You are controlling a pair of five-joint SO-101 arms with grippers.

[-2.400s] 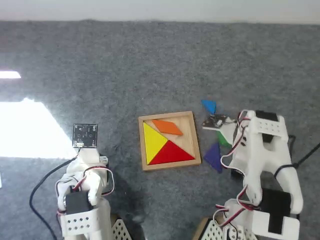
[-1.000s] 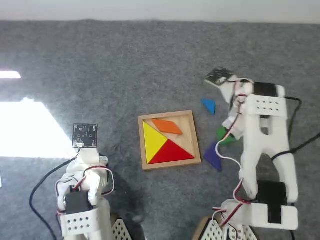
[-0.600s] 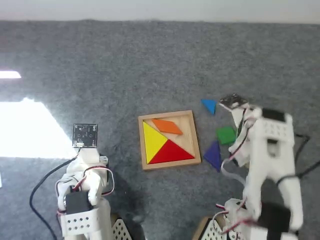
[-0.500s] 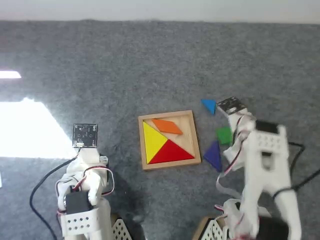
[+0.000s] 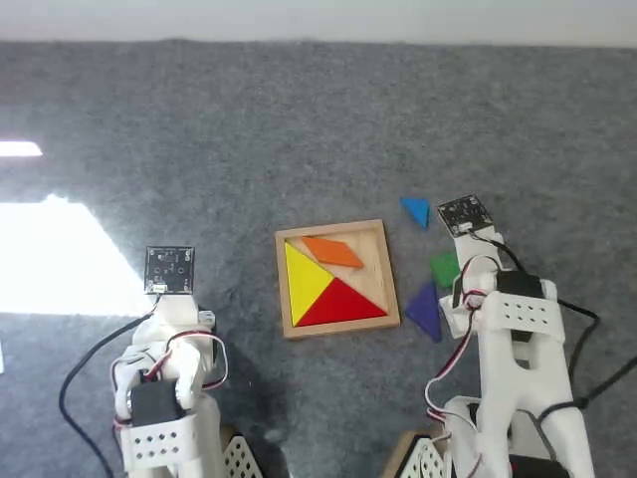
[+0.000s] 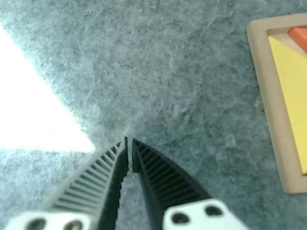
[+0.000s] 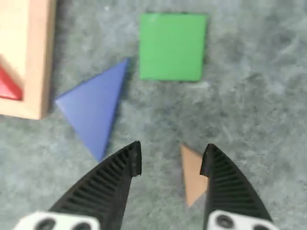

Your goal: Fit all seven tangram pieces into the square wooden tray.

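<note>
The right tool (image 7: 172,157) hangs low over the table (image 5: 199,149) with its jaws well apart and holding nothing. A small tan piece (image 7: 192,170) lies flat between them. It sits off-centre, tucked against one finger, and its long axis runs roughly along the fingers, so a squeeze would probably bear across its narrow width. The tool likely needs a slight sideways shift first, or the far finger will push the piece before both fingers grip it.

Just beyond the fingertips lies the green square (image 7: 172,46). The blue triangle (image 7: 93,110) is beside it, one tip nearly touching the square's corner, and points back toward the tool. The tray (image 7: 41,57) lies just past that triangle. It already holds a red triangle (image 5: 343,302), a yellow triangle (image 5: 303,279) and an orange parallelogram (image 5: 333,253), with bare wood left along the side facing the loose pieces. A small blue triangle (image 5: 416,210) rests farther out.

The left tool (image 6: 129,143) is on the tray's other side, well apart from all the loose pieces, with its jaws together and empty. The right arm is plainly the nearer one.
</note>
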